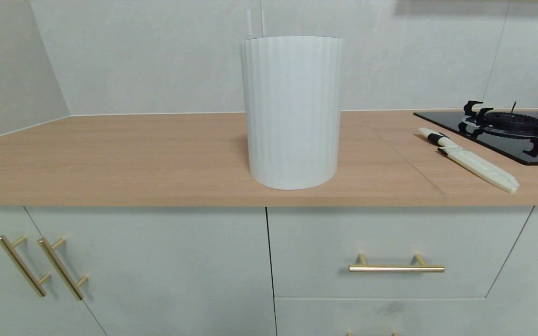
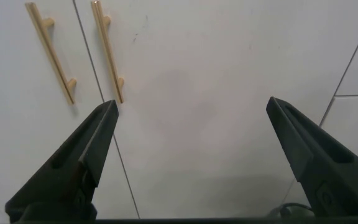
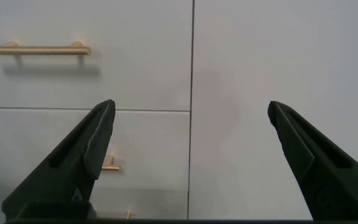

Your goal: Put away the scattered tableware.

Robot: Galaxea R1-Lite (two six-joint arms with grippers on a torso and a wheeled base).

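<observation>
L gripper (image 2: 191, 102): jaws spread wide, nothing held, facing a white cabinet front w/ a pair of gold bar handles (image 2: 107, 50). R gripper (image 3: 191, 104): also wide open and empty, facing the drawer fronts; drawer handle (image 3: 35, 50) in its view.

Head view, nearest: cabinet doors at 7 o'clock, drawers at 5 o'clock. Above them is the wood countertop (image 1: 110, 158). A tall white ribbed holder (image 1: 292, 112) stands upright at centre, close to the counter's front edge. Two thin pale lines run up the wall behind it; can't tell what they are.

At 3 o'clock from the holder, well apart, a cream knife (image 1: 470, 161) w/ a black band lies flat on the counter, set diagonally, its far end just beside the black glass hob (image 1: 442, 119). Burner (image 1: 507, 120) at approx 2 o'clock. Tiled wall at 12.
</observation>
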